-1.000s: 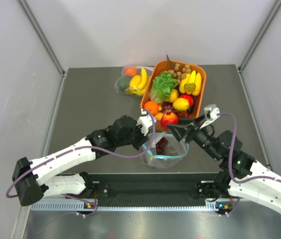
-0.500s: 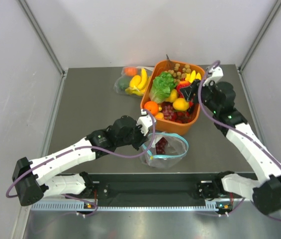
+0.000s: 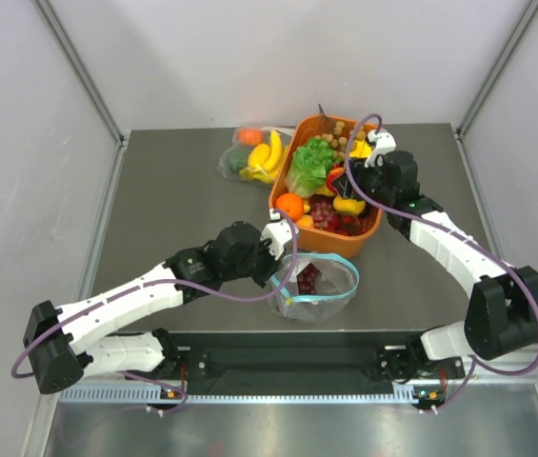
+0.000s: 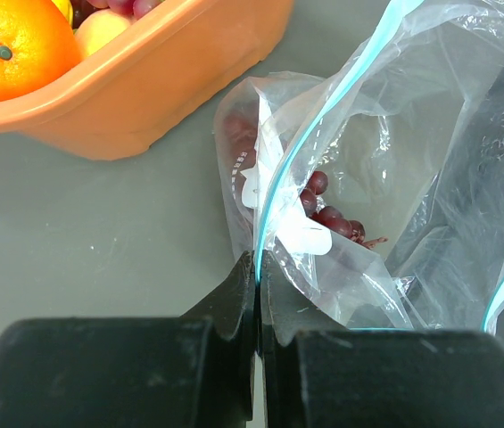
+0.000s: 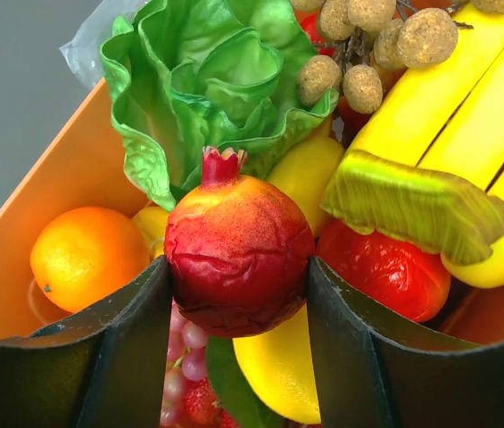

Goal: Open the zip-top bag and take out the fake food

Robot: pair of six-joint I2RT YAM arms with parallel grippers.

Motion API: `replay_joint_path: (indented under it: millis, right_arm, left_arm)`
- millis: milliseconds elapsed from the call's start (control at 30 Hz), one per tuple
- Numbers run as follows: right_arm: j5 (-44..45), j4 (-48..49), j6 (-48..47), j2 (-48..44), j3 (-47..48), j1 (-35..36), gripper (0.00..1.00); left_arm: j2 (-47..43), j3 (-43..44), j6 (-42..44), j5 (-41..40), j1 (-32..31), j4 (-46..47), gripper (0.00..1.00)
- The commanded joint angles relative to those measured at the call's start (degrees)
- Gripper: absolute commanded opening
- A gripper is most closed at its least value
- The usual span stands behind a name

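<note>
The zip-top bag (image 3: 318,288) lies open on the table in front of the orange basket, its teal strip spread in a loop. A dark red grape bunch (image 3: 308,278) is still inside and also shows in the left wrist view (image 4: 325,214). My left gripper (image 3: 282,274) is shut on the bag's teal zip edge (image 4: 274,201), its jaws pressed together (image 4: 258,260). My right gripper (image 3: 343,181) is over the basket, shut on a red pomegranate-like fruit (image 5: 238,242). That fruit fills the gap between its fingers (image 5: 144,312).
The orange basket (image 3: 379,221) holds lettuce (image 5: 207,80), bananas (image 5: 448,116), an orange (image 5: 86,254), a lemon and grapes. A second clear bag with bananas (image 3: 252,157) lies left of the basket. The basket wall (image 4: 171,85) is close behind the bag. Enclosure walls stand on both sides.
My right arm has swung from the bag's mouth down and back over the basket, carrying the red fruit. My left arm and the bag have stayed put.
</note>
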Motion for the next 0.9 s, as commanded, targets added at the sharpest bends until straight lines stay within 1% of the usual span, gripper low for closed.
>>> replay_joint_path:
  millis: [0, 33, 100, 133, 200, 233, 300, 367, 400, 467, 633, 767, 867]
  right_arm:
    - [1.4, 3.2, -1.9, 0.4, 1.2, -0.1, 0.22]
    - [1.4, 3.0, -1.9, 0.5, 1.4, -0.1, 0.32]
    - [1.4, 2.7, -2.0, 0.5, 1.8, -0.2, 0.42]
    - [1.4, 2.5, -2.1, 0.4, 1.8, -0.2, 0.52]
    - [1.3, 2.4, -2.0, 0.0, 1.8, -0.2, 0.62]
    - [0.9, 2.4, -1.8, -0.3, 1.8, -0.2, 0.69]
    - [0.5, 2.4, -1.6, -1.2, 1.7, -0.2, 0.75]
    - [-0.7, 2.3, -1.5, -1.9, 1.6, -0.2, 0.84]
    - [-1.0, 2.3, -1.5, -2.7, 1.4, -0.1, 0.91]
    - [-1.9, 2.2, -1.3, -3.5, 1.1, -0.2, 0.93]
    - [-1.1, 0.5, -1.7, -8.8, -0.1, -0.2, 0.95]
    - [0.7, -0.9, -0.9, -16.3, -3.4, -0.2, 0.95]
    - [-2.5, -3.0, 0.8, -24.6, -7.8, -0.2, 0.92]
  left_arm:
    - [-1.1, 0.7, 0.6, 0.0, 0.2, 0.6, 0.01]
    - [-1.1, 0.8, 0.6, -0.1, 0.2, 0.5, 0.01]
    - [-1.1, 0.8, 0.5, 0.0, 0.2, 0.5, 0.01]
    - [-1.1, 0.8, 0.6, 0.1, 0.2, 0.6, 0.01]
    - [-1.1, 0.8, 0.5, 0.0, 0.3, 0.5, 0.01]
    - [-1.1, 0.8, 0.5, 0.1, 0.3, 0.6, 0.01]
    - [-1.1, 0.8, 0.5, -0.1, 0.2, 0.6, 0.01]
    - [-1.1, 0.8, 0.6, 0.0, 0.2, 0.6, 0.01]
    - [-1.1, 0.8, 0.6, 0.1, 0.2, 0.6, 0.01]
    - [-1.1, 0.8, 0.5, 0.2, 0.2, 0.5, 0.01]
    - [-1.1, 0.8, 0.5, 0.2, 0.2, 0.5, 0.01]
    - [-1.3, 0.8, 0.6, -0.1, 0.2, 0.6, 0.01]
    - [-1.2, 0.8, 0.5, 0.0, 0.3, 0.5, 0.01]
